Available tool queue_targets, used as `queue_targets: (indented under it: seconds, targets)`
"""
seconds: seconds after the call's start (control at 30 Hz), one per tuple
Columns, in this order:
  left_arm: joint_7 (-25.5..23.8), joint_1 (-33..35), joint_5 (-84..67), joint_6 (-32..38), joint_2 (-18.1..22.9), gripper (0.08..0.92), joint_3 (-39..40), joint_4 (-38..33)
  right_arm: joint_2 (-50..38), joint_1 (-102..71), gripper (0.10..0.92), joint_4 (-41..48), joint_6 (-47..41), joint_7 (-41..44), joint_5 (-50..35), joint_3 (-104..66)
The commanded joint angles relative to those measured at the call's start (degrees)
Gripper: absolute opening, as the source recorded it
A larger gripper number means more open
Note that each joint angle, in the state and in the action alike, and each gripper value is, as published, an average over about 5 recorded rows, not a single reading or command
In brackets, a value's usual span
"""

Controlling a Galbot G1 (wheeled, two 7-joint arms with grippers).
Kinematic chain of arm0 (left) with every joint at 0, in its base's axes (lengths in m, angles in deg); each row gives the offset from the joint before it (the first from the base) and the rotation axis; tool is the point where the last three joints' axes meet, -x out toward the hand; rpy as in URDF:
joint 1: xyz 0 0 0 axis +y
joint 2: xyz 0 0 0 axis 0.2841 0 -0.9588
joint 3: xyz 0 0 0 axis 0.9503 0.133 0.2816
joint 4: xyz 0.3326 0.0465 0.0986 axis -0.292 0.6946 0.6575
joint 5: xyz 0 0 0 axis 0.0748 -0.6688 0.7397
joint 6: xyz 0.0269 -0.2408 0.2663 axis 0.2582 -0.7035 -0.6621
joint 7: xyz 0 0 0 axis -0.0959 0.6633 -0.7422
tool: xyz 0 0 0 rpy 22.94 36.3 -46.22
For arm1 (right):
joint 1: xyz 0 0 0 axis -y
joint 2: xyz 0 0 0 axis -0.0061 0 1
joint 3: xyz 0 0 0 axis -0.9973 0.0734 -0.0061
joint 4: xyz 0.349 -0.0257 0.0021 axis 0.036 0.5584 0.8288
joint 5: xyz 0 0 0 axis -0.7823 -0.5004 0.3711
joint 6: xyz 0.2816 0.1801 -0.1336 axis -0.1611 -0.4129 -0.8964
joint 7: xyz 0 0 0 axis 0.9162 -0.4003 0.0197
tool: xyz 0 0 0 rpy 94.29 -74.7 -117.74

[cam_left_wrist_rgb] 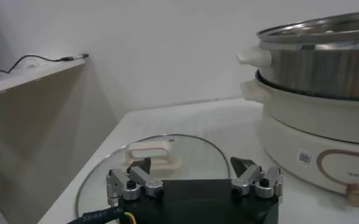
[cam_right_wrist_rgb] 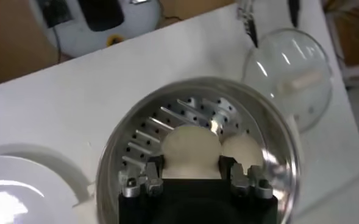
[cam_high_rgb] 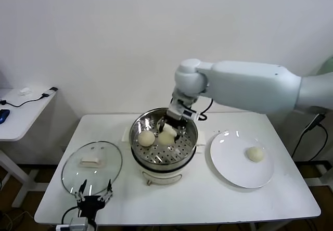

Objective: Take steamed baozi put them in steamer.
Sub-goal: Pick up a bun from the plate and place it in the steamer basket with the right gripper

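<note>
While the right gripper [cam_high_rgb: 167, 128] clamps 1 baozi [cam_right_wrist_rgb: 190, 152] over the steamer [cam_high_rgb: 190, 146], a second bun [cam_high_rgb: 146, 137] lies inside; left gripper [cam_high_rgb: 94, 193] hangs spread near the glass lid.

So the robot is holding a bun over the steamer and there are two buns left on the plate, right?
Not quite. The head view shows only one bun left on the plate. The right end effector does hold a bun over the steamer.
</note>
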Motion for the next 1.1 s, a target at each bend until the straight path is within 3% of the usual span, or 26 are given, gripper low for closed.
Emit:
queue_targets:
  seconds: [0.03, 0.57, 0.77, 1.1]
  targets:
    - [0.03, -0.01, -0.04, 0.02, 0.03, 0.823, -0.01, 0.03, 6.98, -6.54, 0.602, 1.32, 5.63, -1.89, 7.40, 2.92]
    - [0.11, -0.25, 0.08, -0.06, 0.10, 0.823, 0.06, 0.35, 8.36, -9.37, 0.655, 5.87, 7.98, -4.47, 10.71, 1.79]
    - [0.10, -0.27, 0.08, -0.17, 0.21, 0.823, 0.04, 0.12, 5.96, -4.70, 0.798, 4.43, 11.02, -2.24, 5.38, 0.50]
    - [0.00, -0.27, 0.27, -0.19, 0.32, 0.823, 0.19, -0.28, -6.73, 6.56, 0.823, 11.44, 10.61, 6.82, -7.49, -0.10]
